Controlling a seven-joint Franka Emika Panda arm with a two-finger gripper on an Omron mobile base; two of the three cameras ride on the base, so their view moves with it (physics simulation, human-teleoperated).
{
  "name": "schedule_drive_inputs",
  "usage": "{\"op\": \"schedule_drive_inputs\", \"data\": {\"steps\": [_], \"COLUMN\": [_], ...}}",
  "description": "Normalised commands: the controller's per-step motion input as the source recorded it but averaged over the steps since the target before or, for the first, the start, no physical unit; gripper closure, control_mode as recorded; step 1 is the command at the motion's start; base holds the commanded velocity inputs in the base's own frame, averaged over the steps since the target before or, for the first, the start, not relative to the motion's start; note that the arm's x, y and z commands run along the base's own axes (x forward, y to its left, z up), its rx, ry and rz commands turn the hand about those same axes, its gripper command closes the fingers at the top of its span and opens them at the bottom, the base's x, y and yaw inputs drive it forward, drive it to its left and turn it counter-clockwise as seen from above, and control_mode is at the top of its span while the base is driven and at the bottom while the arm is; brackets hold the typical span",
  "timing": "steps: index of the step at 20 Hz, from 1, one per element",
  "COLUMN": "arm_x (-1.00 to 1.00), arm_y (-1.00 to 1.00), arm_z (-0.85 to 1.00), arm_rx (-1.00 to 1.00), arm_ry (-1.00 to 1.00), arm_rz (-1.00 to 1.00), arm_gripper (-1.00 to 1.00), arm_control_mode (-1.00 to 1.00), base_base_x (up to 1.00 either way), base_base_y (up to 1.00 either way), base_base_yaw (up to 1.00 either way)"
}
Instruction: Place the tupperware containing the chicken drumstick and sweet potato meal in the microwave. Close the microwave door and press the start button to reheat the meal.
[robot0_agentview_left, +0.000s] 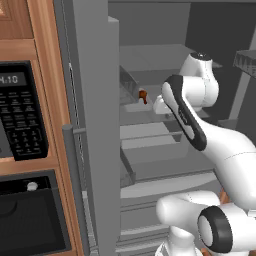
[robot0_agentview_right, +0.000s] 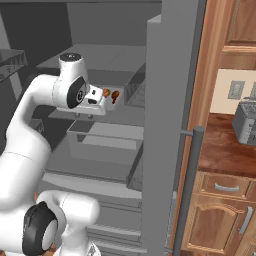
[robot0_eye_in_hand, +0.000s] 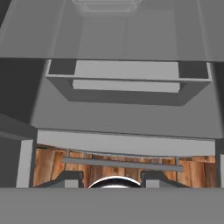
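Note:
The tupperware (robot0_agentview_left: 135, 106) is a pale tray on a middle fridge shelf, with orange-red food (robot0_agentview_left: 143, 96) in it. From the right base view the tupperware (robot0_agentview_right: 111, 104) lies just right of my hand and deeper in the fridge. My gripper (robot0_agentview_right: 85, 116) points down at the shelf's front. Its fingertips (robot0_eye_in_hand: 70, 177) stand apart, and the floor, a grey bar and a round grey-and-white object show between them in the hand view, so the gripper (robot0_eye_in_hand: 111, 178) is open. The microwave (robot0_agentview_left: 22, 125) shows its keypad and display at far left. The microwave door is out of view.
The open grey fridge door (robot0_agentview_left: 95, 125) with its bar handle (robot0_agentview_right: 192, 190) stands between the fridge and the wooden cabinets. A black oven (robot0_agentview_left: 30, 215) sits under the microwave. A fridge drawer (robot0_eye_in_hand: 127, 81) lies below the gripper. A toaster (robot0_agentview_right: 245, 122) stands on the right counter.

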Motion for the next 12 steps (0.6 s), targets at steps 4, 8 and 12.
{"op": "schedule_drive_inputs", "data": {"steps": [4,8,12], "arm_x": [-0.04,-0.02,0.0], "arm_y": [0.0,0.0,0.0], "arm_z": [0.0,0.06,0.03], "arm_rx": [0.0,0.03,0.02], "arm_ry": [-0.18,-0.35,-0.28], "arm_rz": [-0.02,-0.03,-0.04], "arm_gripper": [-1.0,-1.0,-1.0], "arm_control_mode": [-1.0,-1.0,-1.0], "base_base_x": [0.0,0.0,0.0], "base_base_y": [0.0,0.0,0.0], "base_base_yaw": [0.0,0.0,0.0]}}
